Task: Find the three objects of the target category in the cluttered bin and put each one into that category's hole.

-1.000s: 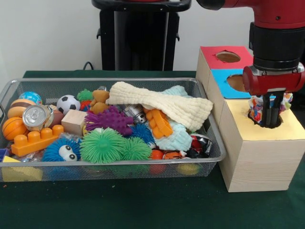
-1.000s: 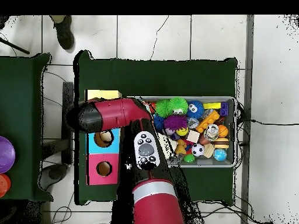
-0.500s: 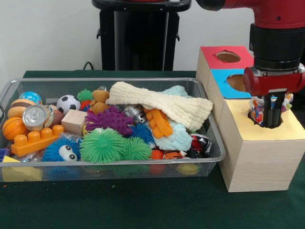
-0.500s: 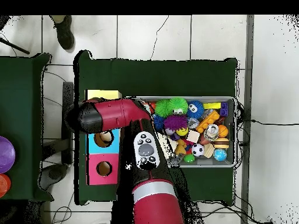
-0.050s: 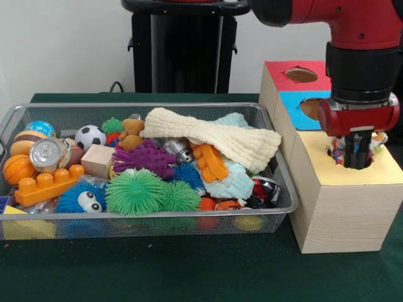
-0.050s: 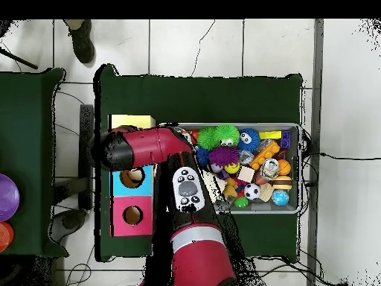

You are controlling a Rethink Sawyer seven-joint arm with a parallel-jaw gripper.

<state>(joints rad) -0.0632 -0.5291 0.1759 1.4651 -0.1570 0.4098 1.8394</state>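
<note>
My gripper (image 5: 357, 156) hangs over the round hole in the yellow top (image 5: 384, 173) of the wooden sorting box, fingertips down in the hole. It is shut on a small toy speckled in many colours (image 5: 337, 148), which shows on both sides of the fingers and sits partly inside the hole. The wire mesh bin (image 5: 145, 107) left of the box holds the clutter. In the overhead view the red arm (image 6: 145, 147) covers the gripper and the hole; only a strip of the yellow top (image 6: 130, 120) shows.
Behind the yellow section lie the blue hole (image 5: 312, 108) and the red hole (image 5: 301, 75). The bin holds a cream cloth (image 5: 214, 135), green spiky balls (image 5: 134, 192), a soccer ball (image 5: 90, 136), a can (image 5: 47, 153), an orange block (image 5: 47, 184) and more toys.
The gripper has sunk lower into the yellow hole. Less of the speckled toy shows above the rim than before.
</note>
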